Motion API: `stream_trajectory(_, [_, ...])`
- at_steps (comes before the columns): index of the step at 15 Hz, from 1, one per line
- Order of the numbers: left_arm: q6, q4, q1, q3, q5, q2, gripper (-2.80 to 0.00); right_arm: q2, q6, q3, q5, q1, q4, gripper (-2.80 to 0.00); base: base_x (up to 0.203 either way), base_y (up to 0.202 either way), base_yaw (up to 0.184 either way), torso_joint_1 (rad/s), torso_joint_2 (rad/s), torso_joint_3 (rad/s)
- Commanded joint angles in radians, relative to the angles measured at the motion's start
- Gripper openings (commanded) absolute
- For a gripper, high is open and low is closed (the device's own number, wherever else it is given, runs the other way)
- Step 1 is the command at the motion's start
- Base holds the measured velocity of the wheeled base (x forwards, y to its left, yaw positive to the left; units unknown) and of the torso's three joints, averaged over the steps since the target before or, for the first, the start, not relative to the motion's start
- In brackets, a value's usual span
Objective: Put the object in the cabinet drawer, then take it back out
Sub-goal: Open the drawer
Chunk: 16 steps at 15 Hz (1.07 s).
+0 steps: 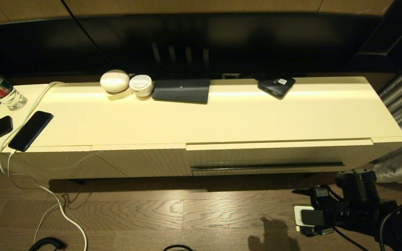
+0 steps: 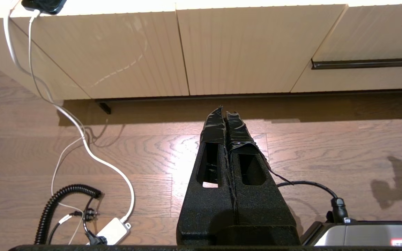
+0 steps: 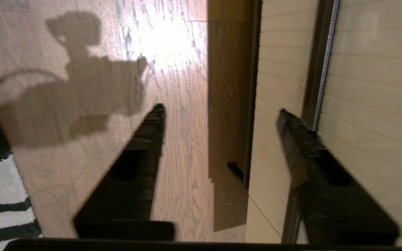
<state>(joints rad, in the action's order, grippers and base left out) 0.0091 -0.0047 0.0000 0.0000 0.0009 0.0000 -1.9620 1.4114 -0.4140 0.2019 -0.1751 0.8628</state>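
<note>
Down at your right gripper (image 3: 218, 111), the fingers (image 3: 145, 146) stand spread and grasp nothing, hovering over the wooden floor (image 1: 145, 212) just in front of the cabinet drawer (image 1: 267, 157). That drawer sits closed, its dark handle strip (image 1: 267, 166) running along the lower edge. Your left gripper (image 2: 226, 116) hangs parked above the floor before the cabinet's ribbed panels (image 2: 243, 48), fingertips pressed together and empty. White cables (image 1: 47, 195) trail across the floor. Beyond the drawer, the cream cabinet top (image 1: 222, 118) carries two phones (image 1: 30, 130), white round cases (image 1: 114, 81) and dark devices. You can see the clear bottle at the cabinet top's left end.
</note>
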Motion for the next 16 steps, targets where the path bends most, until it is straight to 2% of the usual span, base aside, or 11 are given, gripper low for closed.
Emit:
stream_trajectory(1, [0.000, 0.000, 0.000, 0.002, 0.001, 0.000, -2.80, -0.029, 0.013, -0.011, 0.006, 0.002, 0.005, 0.00, 0.000, 0.000, 0.000, 0.000, 0.00, 0.000])
stream_trajectory(3, [0.000, 0.000, 0.000, 0.002, 0.001, 0.000, -2.80, -0.067, 0.023, -0.044, 0.041, 0.019, 0.002, 0.00, 0.000, 0.000, 0.000, 0.000, 0.00, 0.000])
stream_trajectory(7, [0.000, 0.000, 0.000, 0.002, -0.001, 0.000, -2.80, -0.121, 0.058, -0.114, 0.058, 0.037, -0.018, 0.00, 0.000, 0.000, 0.000, 0.000, 0.00, 0.000])
stream_trajectory(16, [0.000, 0.000, 0.000, 0.003, 0.001, 0.000, -2.80, -0.218, 0.063, -0.234, 0.060, 0.049, -0.021, 0.00, 0.000, 0.000, 0.000, 0.000, 0.00, 0.000])
